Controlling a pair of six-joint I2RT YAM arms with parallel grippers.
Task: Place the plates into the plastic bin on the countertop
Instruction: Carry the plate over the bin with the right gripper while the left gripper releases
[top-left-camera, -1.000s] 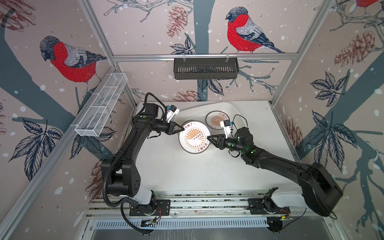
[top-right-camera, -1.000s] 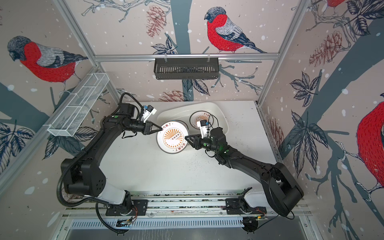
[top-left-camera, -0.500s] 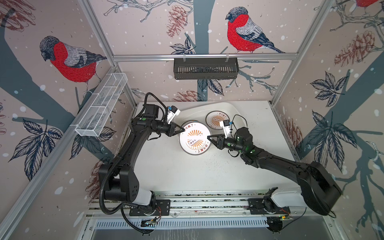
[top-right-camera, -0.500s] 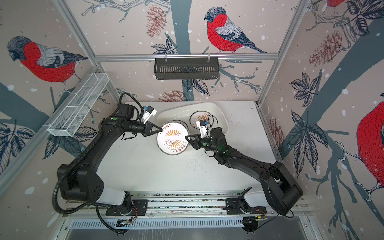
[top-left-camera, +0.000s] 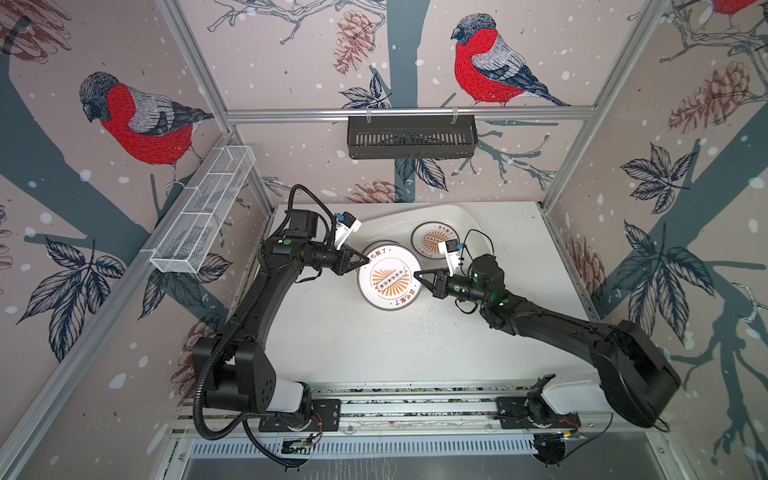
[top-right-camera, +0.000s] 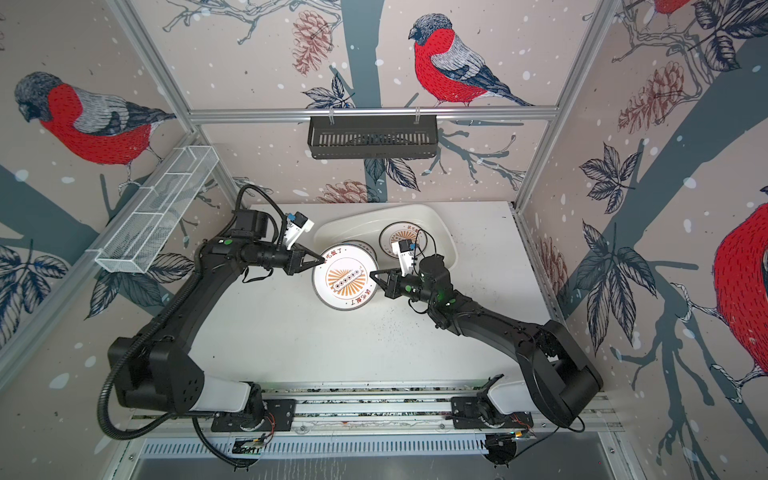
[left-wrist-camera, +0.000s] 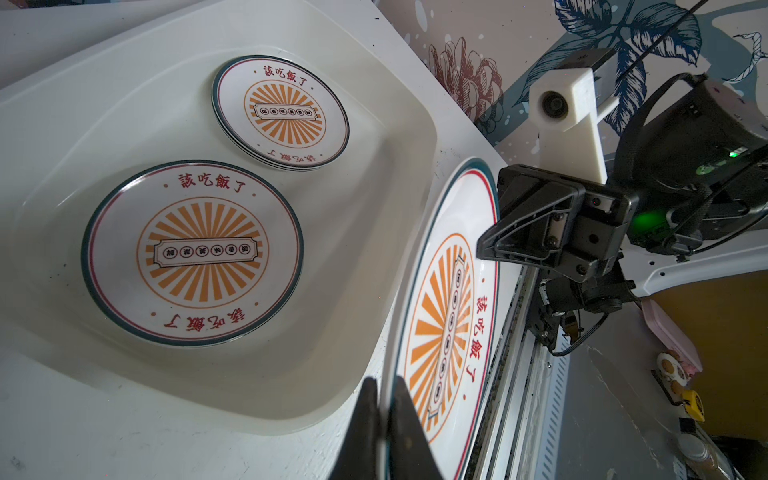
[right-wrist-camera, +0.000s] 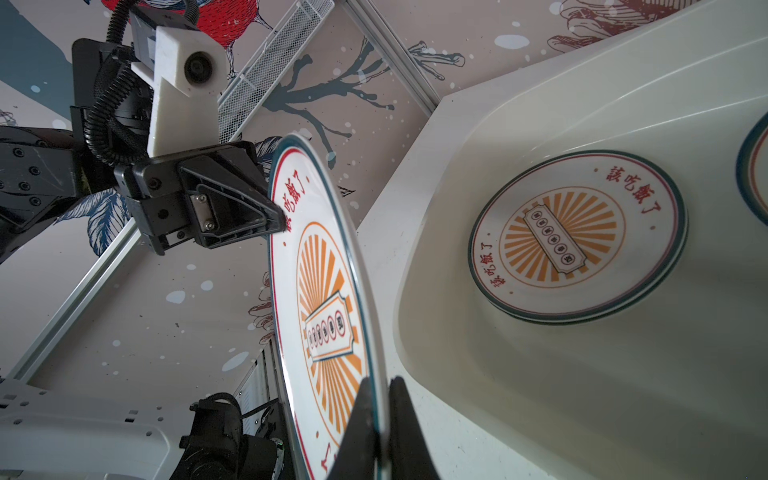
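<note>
Your left gripper (top-left-camera: 366, 262) pinches the held plate (top-left-camera: 388, 277) at its 10 o'clock rim. Your right gripper (top-left-camera: 417, 274) is clamped on the same rim at 3 o'clock. In both top views that plate overlaps the 7 o'clock corner of the plastic bin (top-left-camera: 386, 226), which sits on the countertop (top-left-camera: 374, 345). Inside the bin, a sunburst plate (left-wrist-camera: 191, 253) lies toward 9 o'clock and a plate stack (left-wrist-camera: 280, 112) toward 3 o'clock.
</note>
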